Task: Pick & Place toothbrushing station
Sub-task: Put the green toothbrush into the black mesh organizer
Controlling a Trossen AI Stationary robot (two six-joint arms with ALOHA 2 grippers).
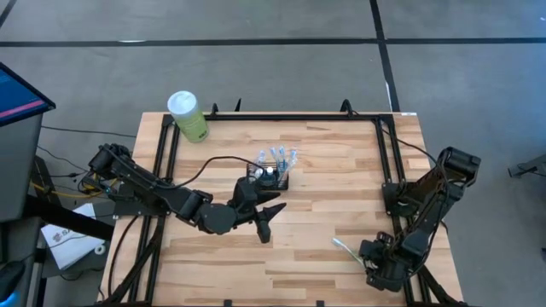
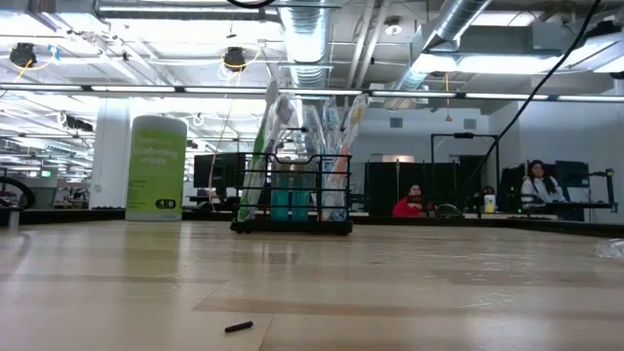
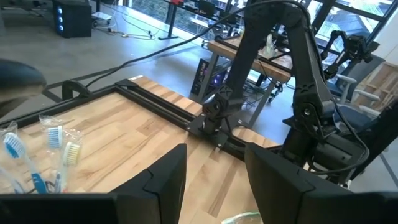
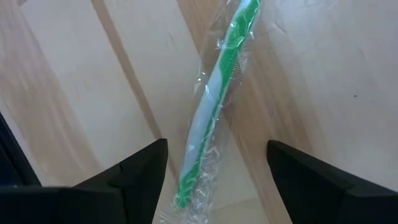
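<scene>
The toothbrushing station (image 1: 271,176), a small black wire-mesh caddy, stands just above the centre of the high view on the wooden table (image 1: 341,162), already holding several wrapped toothbrushes (image 1: 280,157) upright; in the low view it sits mid-frame, with the green canister (image 2: 156,168) to its left. So most of the filling looks done. At least 1 wrapped green-and-white toothbrush (image 4: 214,99) is left, lying flat on the wood at the lower right of the high view.

The right gripper (image 4: 217,177) hangs directly over that toothbrush, its 2 fingers spread wide on either side of the handle, holding nothing; the pick has not been made yet. The left gripper (image 3: 214,177) sits just below the caddy at the centre of the high view, fingers apart and empty.
</scene>
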